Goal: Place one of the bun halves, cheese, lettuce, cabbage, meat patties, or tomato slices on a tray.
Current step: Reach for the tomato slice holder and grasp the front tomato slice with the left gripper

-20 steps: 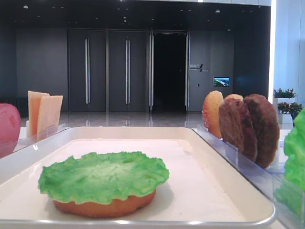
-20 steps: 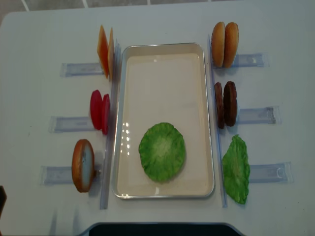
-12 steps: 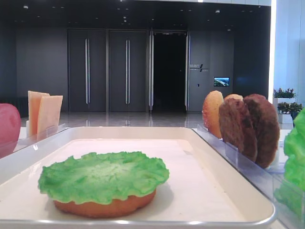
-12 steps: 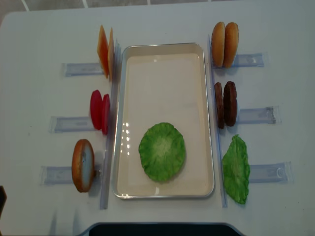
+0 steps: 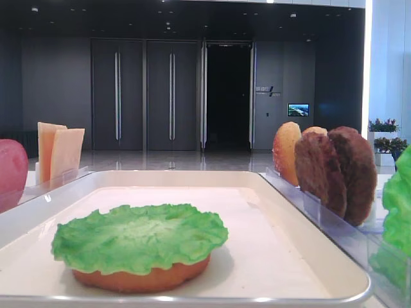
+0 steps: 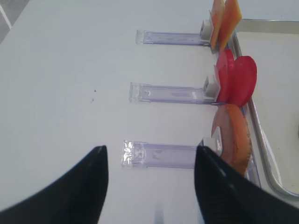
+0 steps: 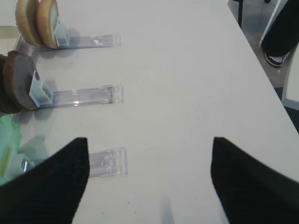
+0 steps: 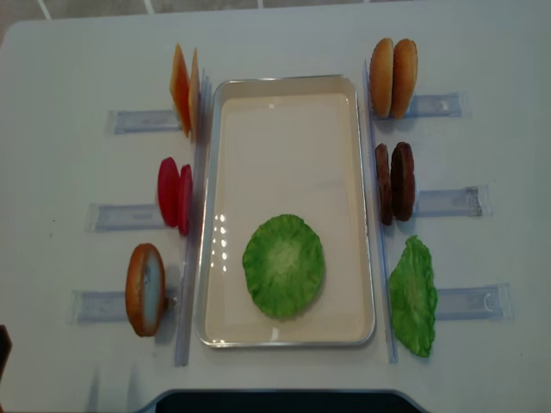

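Note:
The white tray (image 8: 284,86) lies in the middle of the table. In its near end a green lettuce (image 8: 283,265) rests on a bun half (image 5: 141,280). Left of the tray stand cheese (image 8: 184,89), tomato slices (image 8: 175,195) and one bun half (image 8: 145,289) in clear holders. Right of it stand two bun halves (image 8: 393,77), meat patties (image 8: 394,182) and a second lettuce (image 8: 412,295). My left gripper (image 6: 149,154) hangs open over bare table, left of the near bun half (image 6: 232,137), holding nothing. My right gripper (image 7: 149,144) is open and empty, right of the patties (image 7: 16,86).
Clear plastic holder rails (image 8: 129,120) stick out sideways from each food stack on both sides. In the right wrist view the table edge (image 7: 261,70) runs near, with a dark chair and floor beyond. A dark edge (image 8: 275,401) borders the table's near side.

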